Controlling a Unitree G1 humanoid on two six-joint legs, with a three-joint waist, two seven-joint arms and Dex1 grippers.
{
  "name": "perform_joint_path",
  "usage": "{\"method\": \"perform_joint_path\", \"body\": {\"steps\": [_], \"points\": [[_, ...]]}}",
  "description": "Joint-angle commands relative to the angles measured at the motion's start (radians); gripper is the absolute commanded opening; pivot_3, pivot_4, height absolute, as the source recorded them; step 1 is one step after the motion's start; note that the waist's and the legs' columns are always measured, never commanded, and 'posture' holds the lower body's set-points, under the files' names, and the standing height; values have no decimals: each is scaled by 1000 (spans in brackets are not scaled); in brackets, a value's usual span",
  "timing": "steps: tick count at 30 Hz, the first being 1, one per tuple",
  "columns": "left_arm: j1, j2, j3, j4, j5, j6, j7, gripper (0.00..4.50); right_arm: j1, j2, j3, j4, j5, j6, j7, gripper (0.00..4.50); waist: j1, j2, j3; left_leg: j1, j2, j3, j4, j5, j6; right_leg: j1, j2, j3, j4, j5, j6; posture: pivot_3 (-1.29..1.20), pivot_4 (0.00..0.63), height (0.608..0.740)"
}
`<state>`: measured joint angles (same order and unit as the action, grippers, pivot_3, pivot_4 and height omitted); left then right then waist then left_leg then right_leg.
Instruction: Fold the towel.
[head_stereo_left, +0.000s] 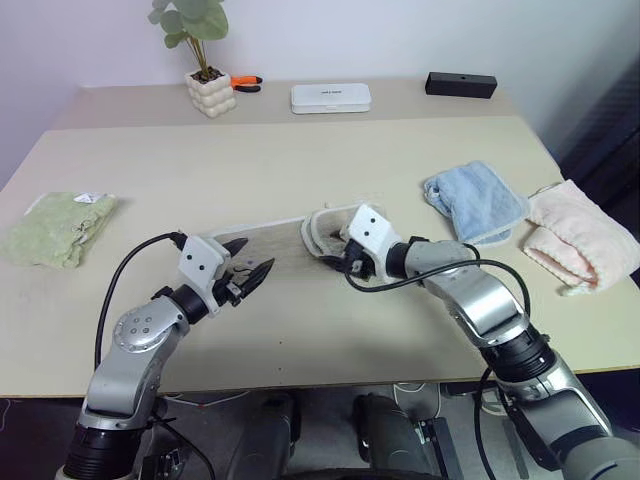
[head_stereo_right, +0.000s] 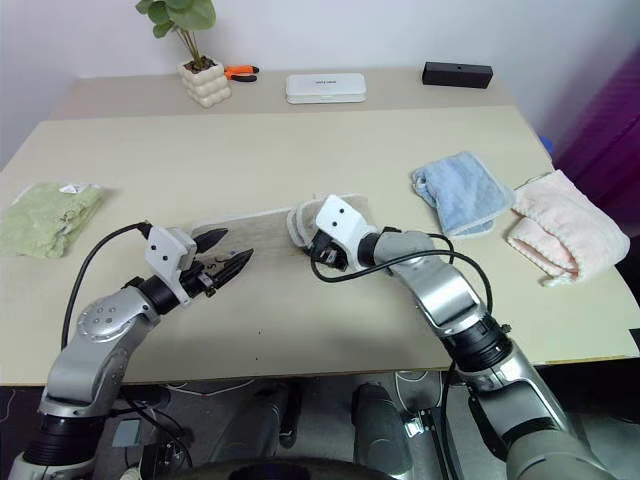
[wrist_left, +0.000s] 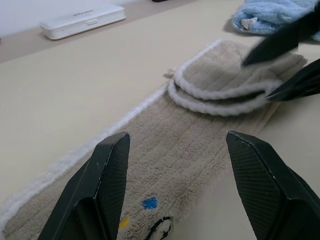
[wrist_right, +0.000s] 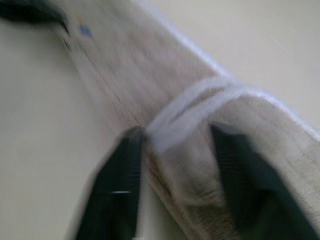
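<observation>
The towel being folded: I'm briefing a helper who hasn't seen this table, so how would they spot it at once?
On the beige table, look at the middle. The towel lies there as a long strip, its right end folded back over itself. Unlike the pale green, light blue and pink cloths, it is tan with whitish corded edging.

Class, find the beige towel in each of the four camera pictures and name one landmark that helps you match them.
Left eye view: the beige towel lies mid-table between the two arms.
Right eye view: mid-table again, right end folded over.
Left wrist view: it stretches away between the left claw's open fingers.
Right wrist view: its folded end sits between the right claw's fingers.
Shared landmark: the towel's folded-over end with white corded edging.
</observation>
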<state>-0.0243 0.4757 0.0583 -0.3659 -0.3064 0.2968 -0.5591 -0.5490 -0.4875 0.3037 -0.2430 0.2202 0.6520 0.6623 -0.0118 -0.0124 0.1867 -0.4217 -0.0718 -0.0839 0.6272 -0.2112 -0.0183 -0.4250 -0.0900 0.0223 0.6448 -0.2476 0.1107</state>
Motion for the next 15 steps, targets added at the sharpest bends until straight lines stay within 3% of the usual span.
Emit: {"method": "perform_joint_path", "body": {"steps": [1,2,4,8,9,15], "points": [[-7,9,35,-24,-10,-8,3,3095,0,1,-143,-55,104,18,31,3333,0,0,0,0,0,0,0,0,0,0,0,0,0,0,0,0,150,729],[-9,6,39,-22,-14,-6,5,3095,-12,20,-182,-33,129,40,14,3180,0,0,0,0,0,0,0,0,0,0,0,0,0,0,0,0,150,729],[-12,-3,45,-19,-22,1,11,3095,-43,51,-222,35,129,60,-34,2335,-3,0,0,0,0,0,0,0,0,0,0,0,0,0,0,0,150,729],[-16,-21,49,-24,-42,17,25,3095,-70,61,-168,159,36,-14,-57,229,-2,0,0,0,0,0,0,0,0,0,0,0,0,0,0,0,150,729],[-14,-25,51,-28,-48,25,30,3095,-71,72,-145,202,10,-47,-59,53,-2,0,0,0,0,0,0,0,0,0,0,0,0,0,0,0,150,729],[33,-39,63,-66,-57,57,63,3095,-26,112,-15,368,-82,-175,16,53,-4,0,0,1,0,0,-1,0,0,0,0,0,0,0,0,0,150,729]]}}
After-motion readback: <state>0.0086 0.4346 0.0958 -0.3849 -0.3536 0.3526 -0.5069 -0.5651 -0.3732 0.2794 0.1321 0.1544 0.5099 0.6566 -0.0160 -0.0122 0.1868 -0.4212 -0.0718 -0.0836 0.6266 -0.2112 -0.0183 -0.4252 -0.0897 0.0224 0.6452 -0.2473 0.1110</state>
